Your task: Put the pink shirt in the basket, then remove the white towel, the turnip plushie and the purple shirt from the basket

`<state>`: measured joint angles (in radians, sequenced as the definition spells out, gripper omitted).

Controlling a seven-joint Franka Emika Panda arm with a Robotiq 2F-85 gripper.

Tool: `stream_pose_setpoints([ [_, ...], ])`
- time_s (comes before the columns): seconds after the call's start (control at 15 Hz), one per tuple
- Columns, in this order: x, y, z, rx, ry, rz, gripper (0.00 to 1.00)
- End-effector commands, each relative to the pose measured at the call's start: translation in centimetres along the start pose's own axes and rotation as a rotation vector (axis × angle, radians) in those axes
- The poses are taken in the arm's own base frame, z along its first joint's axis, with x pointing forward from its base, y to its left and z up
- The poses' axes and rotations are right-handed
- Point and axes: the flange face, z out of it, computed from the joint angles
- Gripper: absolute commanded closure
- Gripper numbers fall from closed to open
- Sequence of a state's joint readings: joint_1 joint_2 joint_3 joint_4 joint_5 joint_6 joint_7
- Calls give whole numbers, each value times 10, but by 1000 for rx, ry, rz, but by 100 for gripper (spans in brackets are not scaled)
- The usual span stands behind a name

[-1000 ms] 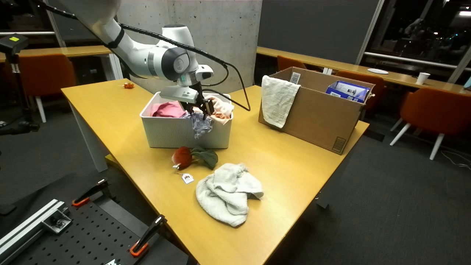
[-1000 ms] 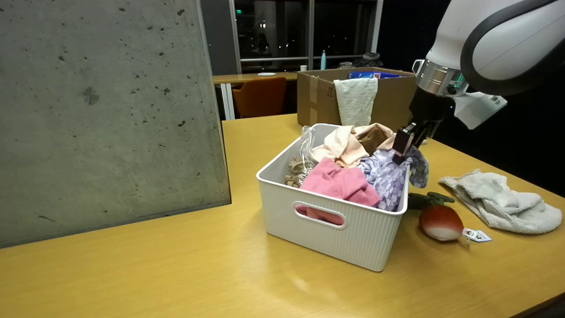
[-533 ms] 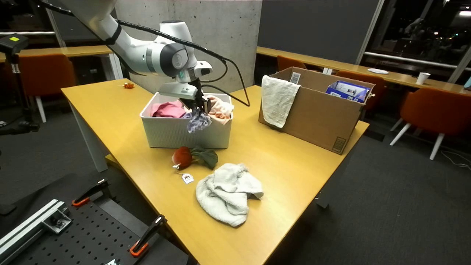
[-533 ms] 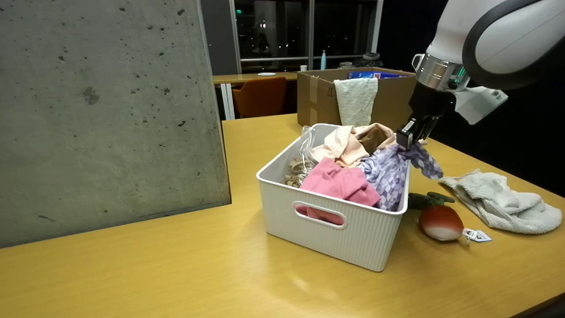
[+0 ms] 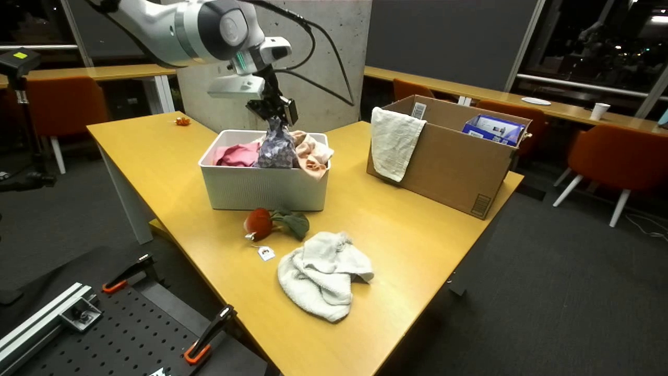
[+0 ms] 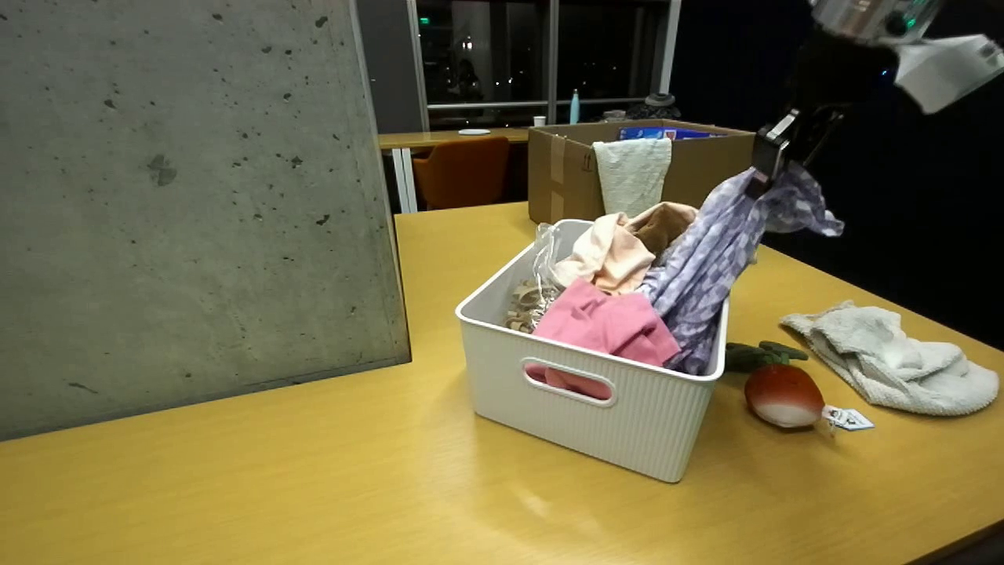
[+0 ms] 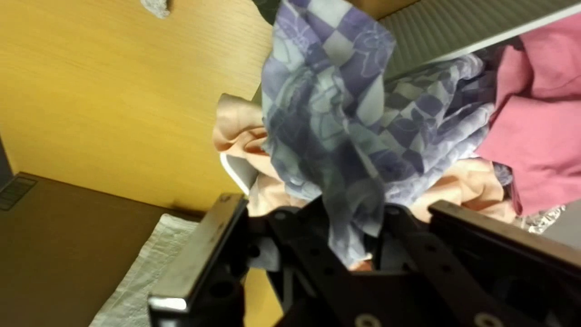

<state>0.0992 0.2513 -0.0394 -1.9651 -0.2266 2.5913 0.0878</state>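
1. Your gripper (image 5: 276,116) hangs higher than the basket (image 6: 596,428), its fingers (image 6: 769,154) closed on a bunched part of the purple shirt (image 6: 718,235); the exact gap between them cannot be made out
2. From your grip the purple shirt slopes down into the basket, while a loose end sticks out past the fingers
3. Next to it in the basket you have the pink shirt (image 6: 604,322) and a peach cloth (image 5: 313,156), which laps over the rim
4. On the table (image 5: 396,230), just outside the basket, you see the turnip plushie (image 6: 784,396) with its tag (image 5: 266,253)
5. Your white towel (image 6: 902,361) lies crumpled on the table near the turnip plushie
6. Also on the table stands a cardboard box (image 5: 443,162) with a pale cloth (image 5: 396,143) draped over its side and a blue package (image 5: 493,129) inside
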Motion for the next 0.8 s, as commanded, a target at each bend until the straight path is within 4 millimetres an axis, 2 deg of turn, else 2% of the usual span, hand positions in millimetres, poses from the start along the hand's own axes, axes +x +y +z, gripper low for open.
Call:
stream_pose_setpoints([
  [0.0, -28, 28, -76, -34, 46, 92, 98],
  [0.2, -49, 60, -123, -38, 94, 177, 98],
  [0.4, -74, 104, -164, -59, 134, 264, 98],
  [0.6, -96, 152, -192, -74, 158, 351, 98],
  [0.73, -108, 174, -206, -79, 175, 403, 98],
])
